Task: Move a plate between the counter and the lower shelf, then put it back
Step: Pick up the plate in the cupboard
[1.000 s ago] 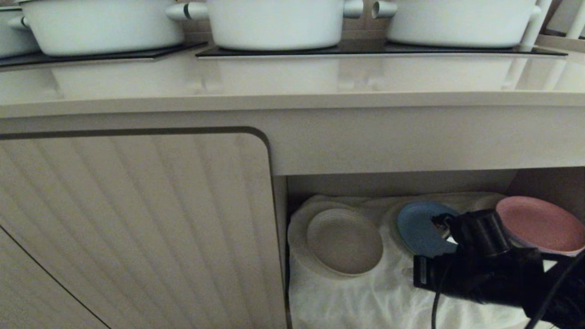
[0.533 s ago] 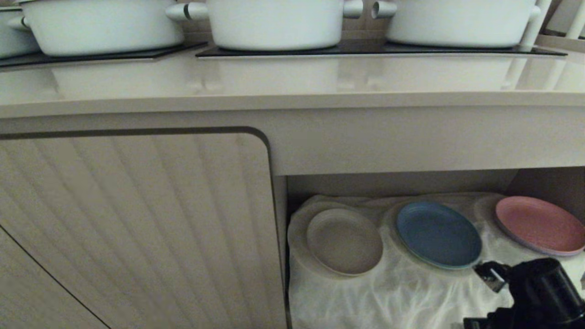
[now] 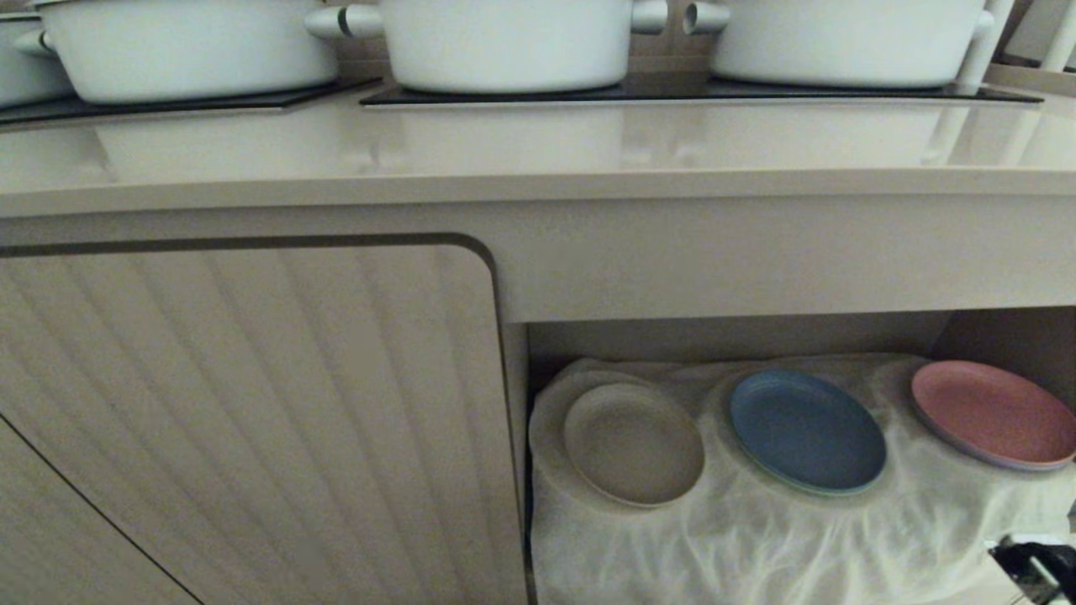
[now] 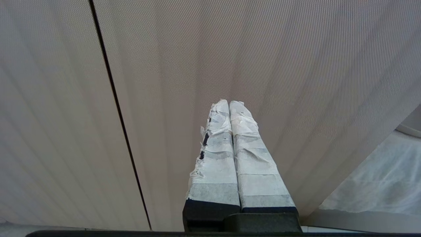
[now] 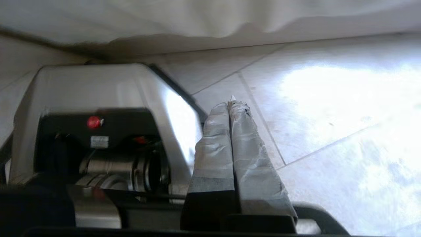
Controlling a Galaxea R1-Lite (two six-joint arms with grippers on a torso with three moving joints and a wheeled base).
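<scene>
We see the plate (image 3: 634,444) lying flat on the white cloth (image 3: 756,546) at the left end of the lower shelf (image 3: 731,336), under the counter (image 3: 538,160). A blue plate (image 3: 807,430) sits beside it, a pink plate (image 3: 992,413) further right. Our right claw (image 5: 232,102) is pressed shut and empty, pointing at the tiled floor (image 5: 329,115). Our left claw (image 4: 228,102) is also closed, facing the ribbed cabinet door (image 4: 263,49). White pots (image 3: 504,42) stand on the counter.

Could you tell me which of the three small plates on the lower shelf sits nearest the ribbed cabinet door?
The cream-beige plate; the blue plate and pink plate lie farther right.
</scene>
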